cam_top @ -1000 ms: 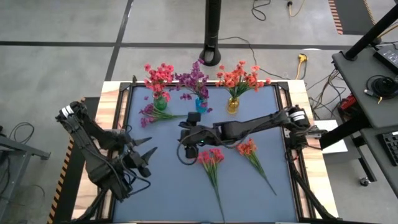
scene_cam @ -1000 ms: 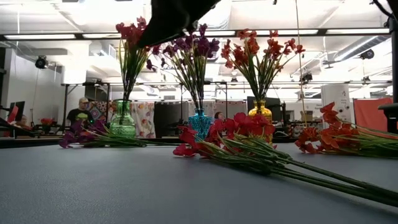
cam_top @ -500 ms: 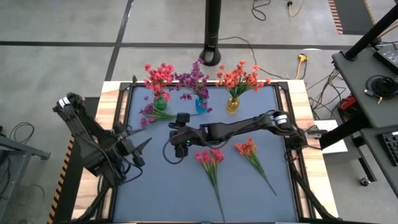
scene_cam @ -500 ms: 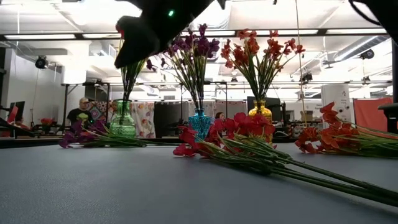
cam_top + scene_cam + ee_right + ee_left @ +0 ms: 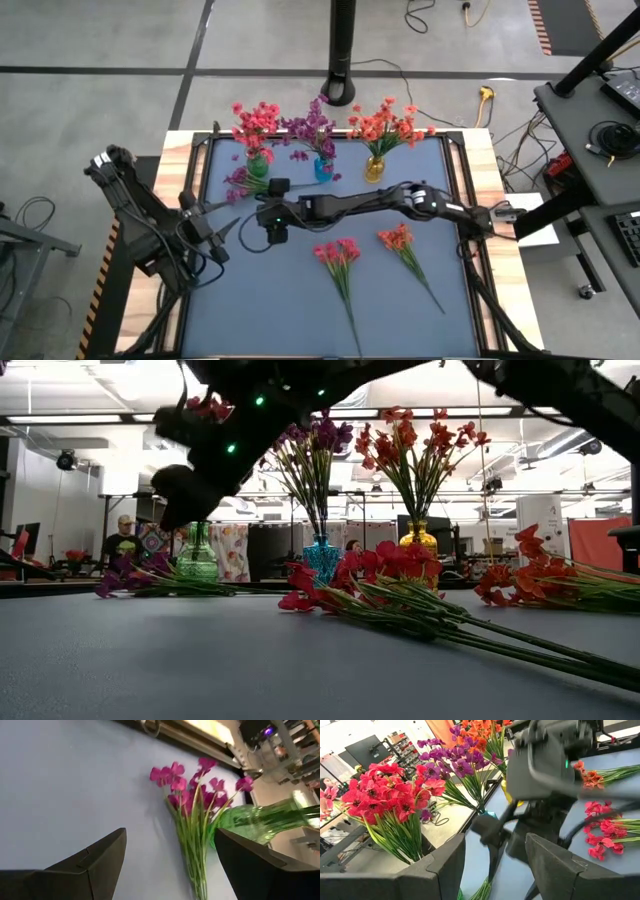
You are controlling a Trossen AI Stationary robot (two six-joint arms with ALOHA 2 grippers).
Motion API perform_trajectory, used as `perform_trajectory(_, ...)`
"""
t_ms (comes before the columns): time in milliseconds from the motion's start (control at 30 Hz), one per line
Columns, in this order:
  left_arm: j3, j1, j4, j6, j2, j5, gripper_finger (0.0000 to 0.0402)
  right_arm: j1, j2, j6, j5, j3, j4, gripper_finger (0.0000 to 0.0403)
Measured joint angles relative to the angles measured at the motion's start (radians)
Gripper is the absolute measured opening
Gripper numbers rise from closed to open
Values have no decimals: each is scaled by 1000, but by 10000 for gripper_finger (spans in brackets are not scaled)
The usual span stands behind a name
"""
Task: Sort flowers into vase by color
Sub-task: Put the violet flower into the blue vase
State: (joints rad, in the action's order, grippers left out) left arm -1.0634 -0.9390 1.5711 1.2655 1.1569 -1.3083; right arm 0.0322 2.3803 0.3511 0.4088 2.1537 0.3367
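Overhead, the right gripper (image 5: 262, 222), jaws wide and empty, hangs near the purple sprig (image 5: 243, 184) lying beside the green vase (image 5: 258, 165); left gripper (image 5: 233, 228) open, empty; no legible markings.

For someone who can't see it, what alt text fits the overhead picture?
Seen from above, the right gripper reaches across a blue-grey table mat toward a loose purple flower sprig lying by the green glass vase. Loose pink-red and orange-red sprigs lie nearby; the left gripper waits at left.

Dark arm (image 5: 215, 435) overhead; three vases, loose sprigs.
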Motion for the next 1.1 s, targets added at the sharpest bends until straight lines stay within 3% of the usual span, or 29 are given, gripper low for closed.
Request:
perform_trajectory(300,0,1,0,-3,-37,-35,192,-47,108,-25,1,170,123,346)
perform_trajectory(500,0,1,0,-13,-38,-35,192,-94,109,-101,-101,158,129,347)
perform_trajectory(1100,0,0,0,-18,-37,-35,192,-166,109,-158,-125,26,45,346)
